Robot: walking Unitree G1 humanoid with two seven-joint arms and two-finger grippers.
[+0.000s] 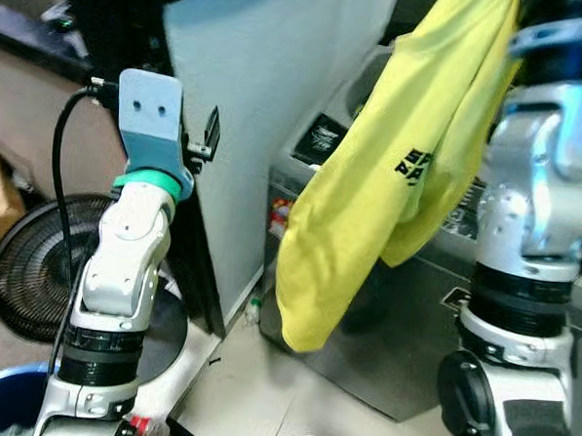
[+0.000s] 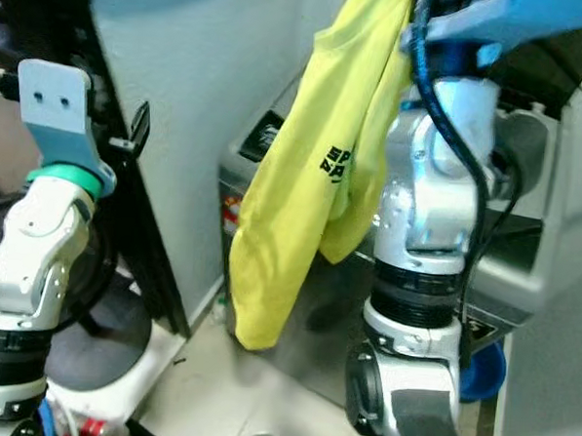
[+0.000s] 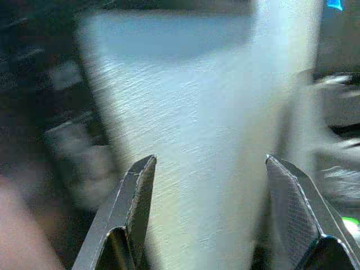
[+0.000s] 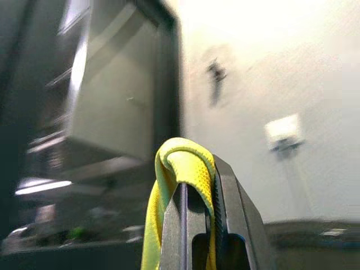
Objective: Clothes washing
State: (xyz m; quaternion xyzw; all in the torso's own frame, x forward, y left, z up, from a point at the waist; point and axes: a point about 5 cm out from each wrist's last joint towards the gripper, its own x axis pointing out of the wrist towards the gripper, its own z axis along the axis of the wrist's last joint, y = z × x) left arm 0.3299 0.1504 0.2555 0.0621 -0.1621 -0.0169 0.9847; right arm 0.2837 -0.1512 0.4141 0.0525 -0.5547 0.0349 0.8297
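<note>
Left pincer (image 3: 205, 214): held wide apart, empty, before a pale panel (image 1: 267, 109).
Yellow shirt (image 1: 371, 183): hung in the air beside the washing machine (image 1: 413, 312); judged light, limp, prone to swing.
Right pincer (image 4: 194, 225): clamped on a bunched fold of the shirt; a thick gather is judged the safest hold.

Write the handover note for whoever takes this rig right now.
Right end effector: shut on the yellow shirt, raised high; the shirt hangs free beside the washing machine.
Left end effector: open, raised, holding nothing, facing a pale panel.
Done: shirt picked up and lifted.
Left: get the shirt into the machine; no opening can be made out from here, so find it first, then release.
</note>
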